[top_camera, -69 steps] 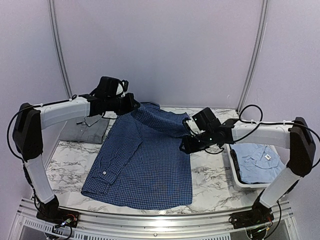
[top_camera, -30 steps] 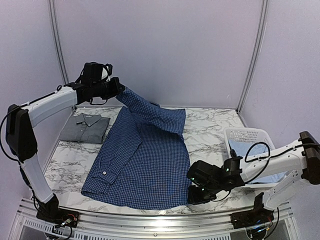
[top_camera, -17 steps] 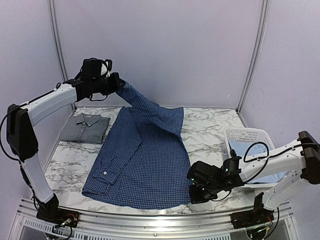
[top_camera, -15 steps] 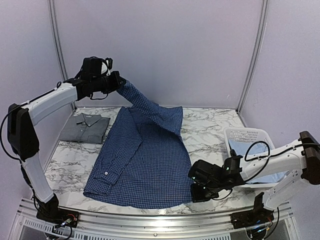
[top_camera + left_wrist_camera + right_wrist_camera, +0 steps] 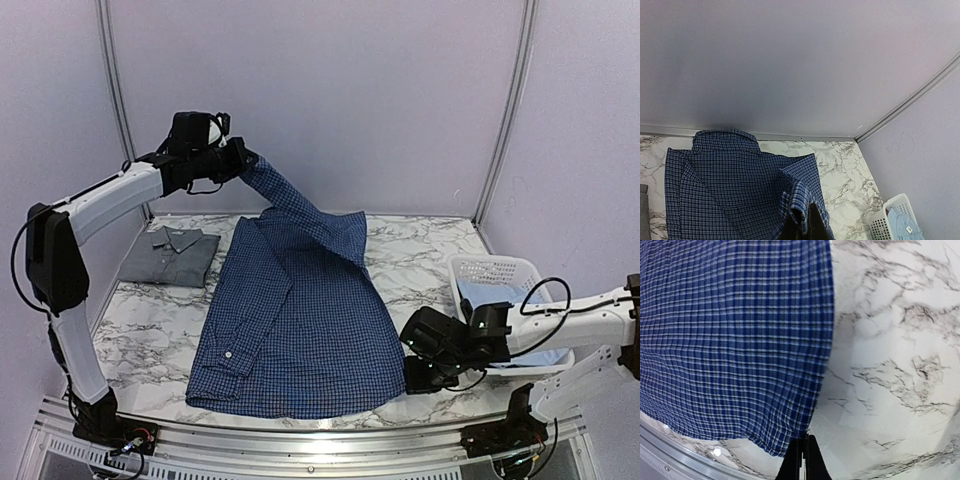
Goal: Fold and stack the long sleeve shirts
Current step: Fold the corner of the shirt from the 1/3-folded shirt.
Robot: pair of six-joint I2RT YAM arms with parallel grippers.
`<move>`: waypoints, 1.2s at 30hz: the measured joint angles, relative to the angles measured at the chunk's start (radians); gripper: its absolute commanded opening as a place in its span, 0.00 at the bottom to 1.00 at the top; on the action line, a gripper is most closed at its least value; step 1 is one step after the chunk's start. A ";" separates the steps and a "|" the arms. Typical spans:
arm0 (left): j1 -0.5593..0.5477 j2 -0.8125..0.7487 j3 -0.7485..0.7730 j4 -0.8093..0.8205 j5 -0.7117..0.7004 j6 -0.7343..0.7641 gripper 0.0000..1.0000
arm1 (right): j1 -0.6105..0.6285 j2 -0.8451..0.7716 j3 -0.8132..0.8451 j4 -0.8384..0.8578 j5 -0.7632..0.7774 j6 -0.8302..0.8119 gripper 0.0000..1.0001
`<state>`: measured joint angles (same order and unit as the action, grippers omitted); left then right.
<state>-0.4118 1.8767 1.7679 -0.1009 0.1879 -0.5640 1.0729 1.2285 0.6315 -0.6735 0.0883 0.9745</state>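
The dark blue check shirt [image 5: 300, 320] lies spread on the marble table, collar at the back. My left gripper [image 5: 244, 164] is shut on its sleeve cuff [image 5: 798, 200] and holds the sleeve raised high above the back left of the shirt; in the left wrist view the gripper [image 5: 805, 229] sits at the bottom edge. My right gripper [image 5: 410, 380] is low at the shirt's front right corner. In the right wrist view it [image 5: 803, 446] is shut, pinching the hem corner of the shirt [image 5: 735, 335]. The grey shirt [image 5: 175, 255] lies folded at the back left. The light blue shirt [image 5: 497, 298] lies in a basket.
A white perforated basket [image 5: 487, 267] stands at the right edge of the table, also in the left wrist view [image 5: 885, 220]. A metal rail [image 5: 670, 450] runs along the table's front edge. Purple walls close the back and both sides.
My right gripper has moved right with the hem corner, dragging the shirt's lower part to the right. My left gripper has shifted slightly right, still holding the sleeve up.
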 measured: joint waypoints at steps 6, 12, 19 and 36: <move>0.010 -0.002 0.014 -0.001 -0.015 0.010 0.00 | 0.050 0.089 0.137 -0.001 -0.019 -0.060 0.00; 0.045 -0.020 0.003 -0.003 -0.025 0.021 0.00 | 0.097 0.227 0.265 0.019 -0.101 -0.139 0.00; 0.101 -0.089 -0.062 -0.009 -0.033 0.031 0.00 | 0.108 0.347 0.381 0.045 -0.190 -0.240 0.00; 0.248 -0.111 -0.124 -0.026 -0.032 0.061 0.00 | 0.108 0.656 0.663 0.127 -0.374 -0.416 0.00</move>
<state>-0.1638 1.7660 1.6440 -0.1265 0.1558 -0.5034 1.1812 1.8847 1.2949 -0.5468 -0.2859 0.5583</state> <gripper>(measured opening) 0.019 0.001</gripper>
